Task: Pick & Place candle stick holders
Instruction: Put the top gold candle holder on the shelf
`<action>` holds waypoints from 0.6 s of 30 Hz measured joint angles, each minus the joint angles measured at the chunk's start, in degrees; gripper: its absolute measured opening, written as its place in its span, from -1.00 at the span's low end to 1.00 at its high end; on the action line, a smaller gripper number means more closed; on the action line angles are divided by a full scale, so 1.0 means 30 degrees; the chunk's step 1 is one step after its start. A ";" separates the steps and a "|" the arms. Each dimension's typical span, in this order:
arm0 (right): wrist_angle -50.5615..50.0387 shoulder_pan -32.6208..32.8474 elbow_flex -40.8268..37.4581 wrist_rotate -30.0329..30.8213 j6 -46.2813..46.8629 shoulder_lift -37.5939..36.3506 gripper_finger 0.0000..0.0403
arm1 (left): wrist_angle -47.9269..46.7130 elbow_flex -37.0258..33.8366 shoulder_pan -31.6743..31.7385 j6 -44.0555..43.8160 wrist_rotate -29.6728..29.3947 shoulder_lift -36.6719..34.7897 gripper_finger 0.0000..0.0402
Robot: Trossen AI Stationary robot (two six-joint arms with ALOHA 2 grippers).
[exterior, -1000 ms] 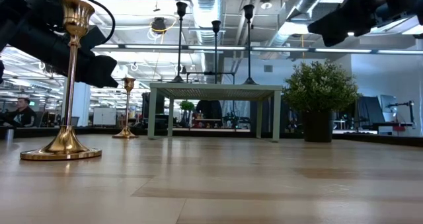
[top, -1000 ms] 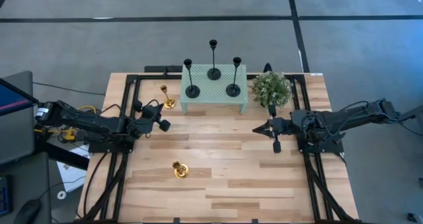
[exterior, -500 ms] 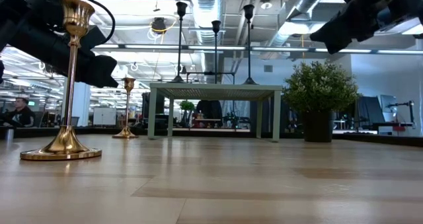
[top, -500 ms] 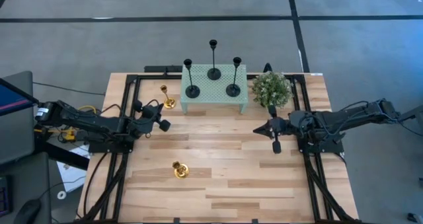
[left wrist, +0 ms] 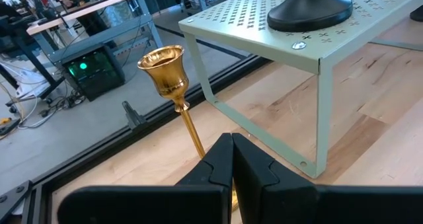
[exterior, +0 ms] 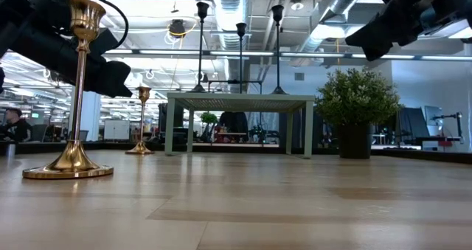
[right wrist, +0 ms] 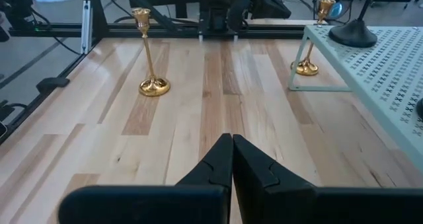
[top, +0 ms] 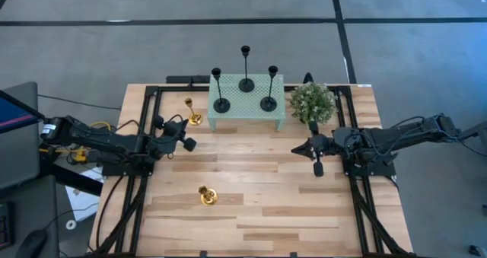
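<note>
Three black candle stick holders (top: 246,68) stand by their round bases on the mint-green perforated stand (top: 245,106) at the table's far side. One gold holder (top: 192,113) stands on the table just left of the stand and shows in the left wrist view (left wrist: 173,85). The other gold holder (top: 206,195) stands on the table nearer the front and shows in the right wrist view (right wrist: 151,52). My left gripper (top: 179,124) is shut and empty, just near-left of the far gold holder. My right gripper (top: 297,148) is shut and empty at the table's right.
A green potted plant (top: 312,102) stands right of the stand, just beyond my right gripper. Black rails (top: 148,136) run along the table's left, right and far sides. Bare wood lies between the two arms and toward the near edge.
My right gripper has sunk slightly. Nothing else has moved.
</note>
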 joint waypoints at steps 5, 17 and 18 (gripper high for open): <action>-0.0006 0.0000 0.0000 -0.0004 -0.0763 0.0000 -1.00 | 0.0007 0.0000 0.0000 0.0012 -0.0007 0.0000 -0.97; -0.0003 0.0000 0.0000 -0.0004 -0.0808 0.0000 -1.00 | 0.0007 0.0000 0.0000 -0.0622 -0.0590 -0.0003 -0.49; -0.0003 0.0000 0.0000 -0.0004 -0.0808 0.0000 -1.00 | 0.0007 0.0000 0.0000 -0.0630 -0.0590 0.0000 -0.44</action>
